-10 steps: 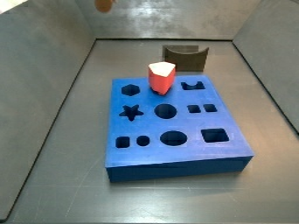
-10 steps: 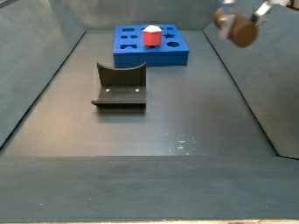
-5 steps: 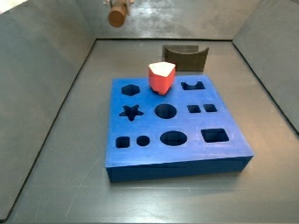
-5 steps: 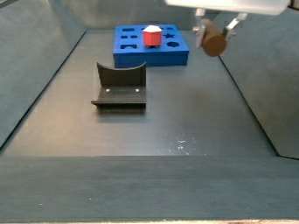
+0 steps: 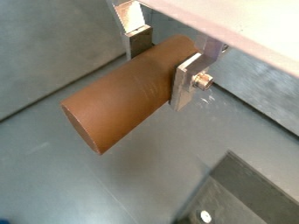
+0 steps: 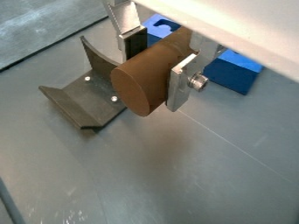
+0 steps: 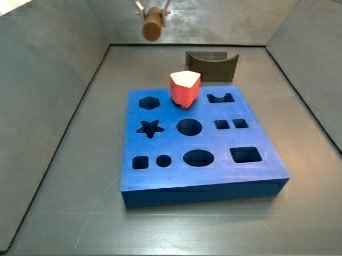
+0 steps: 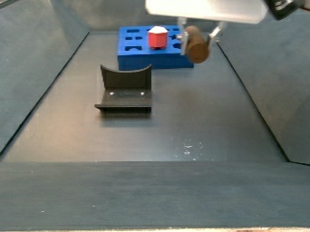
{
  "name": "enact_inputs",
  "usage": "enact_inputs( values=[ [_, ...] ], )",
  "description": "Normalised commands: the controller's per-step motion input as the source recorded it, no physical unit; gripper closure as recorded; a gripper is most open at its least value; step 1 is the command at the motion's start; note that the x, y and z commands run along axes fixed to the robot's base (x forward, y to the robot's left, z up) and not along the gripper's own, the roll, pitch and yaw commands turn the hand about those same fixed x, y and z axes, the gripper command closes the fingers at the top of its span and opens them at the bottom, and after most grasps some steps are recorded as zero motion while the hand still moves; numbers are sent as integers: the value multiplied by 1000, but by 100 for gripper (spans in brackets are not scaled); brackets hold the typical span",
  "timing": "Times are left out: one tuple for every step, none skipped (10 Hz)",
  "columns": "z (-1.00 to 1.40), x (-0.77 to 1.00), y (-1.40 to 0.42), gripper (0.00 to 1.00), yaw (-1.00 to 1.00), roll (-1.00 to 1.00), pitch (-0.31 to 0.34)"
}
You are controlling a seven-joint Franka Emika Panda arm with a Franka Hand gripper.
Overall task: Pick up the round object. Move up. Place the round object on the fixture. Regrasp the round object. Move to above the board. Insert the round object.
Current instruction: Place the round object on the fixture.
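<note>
My gripper (image 5: 162, 61) (image 6: 158, 66) is shut on the round object (image 5: 126, 94) (image 6: 152, 73), a brown wood-like cylinder held crosswise between the silver fingers. In both side views the round object (image 7: 154, 22) (image 8: 198, 48) hangs in the air above the floor. The fixture (image 8: 123, 88) (image 7: 213, 66) (image 6: 82, 92), a dark bracket with a curved notch, stands on the floor apart from the gripper. The blue board (image 7: 198, 143) (image 8: 155, 49) (image 6: 233, 70) lies flat with its shaped cut-outs facing up.
A red-and-white faceted block (image 7: 185, 88) (image 8: 157, 38) stands upright in the board. Grey walls (image 7: 60, 50) enclose the dark floor (image 8: 158, 145) on all sides.
The gripper has carried the round object down and across, from the edge of the side views toward the fixture and the board. Nothing else has moved.
</note>
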Motion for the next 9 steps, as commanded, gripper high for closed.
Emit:
enact_inputs(
  values=[
    [-152,1000,-69,100,34,228,-10],
    [-138,1000,-60,100,38,240,1],
    [437,1000,193,100,115,-1000,155],
    [460,1000,202,100,112,-1000,160],
    [430,1000,195,100,80,-1000,187],
    [374,1000,190,100,61,-1000,188],
    [313,1000,175,100,50,-1000,193],
    [257,1000,156,100,38,-1000,203],
    [183,1000,130,100,19,-1000,219]
  ],
)
